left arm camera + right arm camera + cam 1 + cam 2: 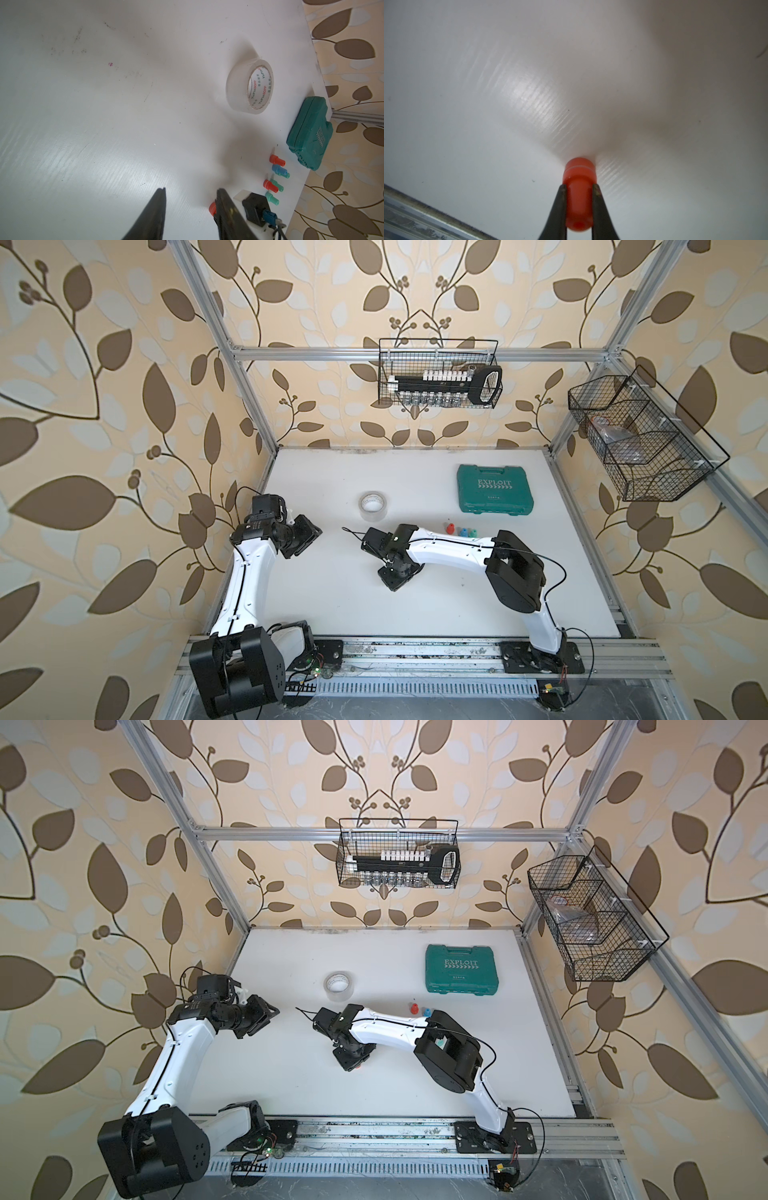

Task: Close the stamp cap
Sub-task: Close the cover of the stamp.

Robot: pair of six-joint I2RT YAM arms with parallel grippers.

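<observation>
A red stamp (579,195) stands on end on the white table (488,83), and my right gripper (579,187) is shut on its narrow stem. Its wider end, ringed by a pale seam line, touches the table; I cannot tell whether the cap is fully seated. In both top views the right wrist (395,572) points down at mid-table and hides most of the stamp; a bit of red shows (356,1065) only in the top right view. My left gripper (191,190) is open and empty, off to the left side, with the red stamp (212,207) partly behind one finger.
Several small red, blue and green stamps (461,531) (276,172) stand in a cluster behind the right forearm. A clear tape roll (372,506) and a green tool case (495,488) lie farther back. Wire baskets (440,373) (640,439) hang on the walls.
</observation>
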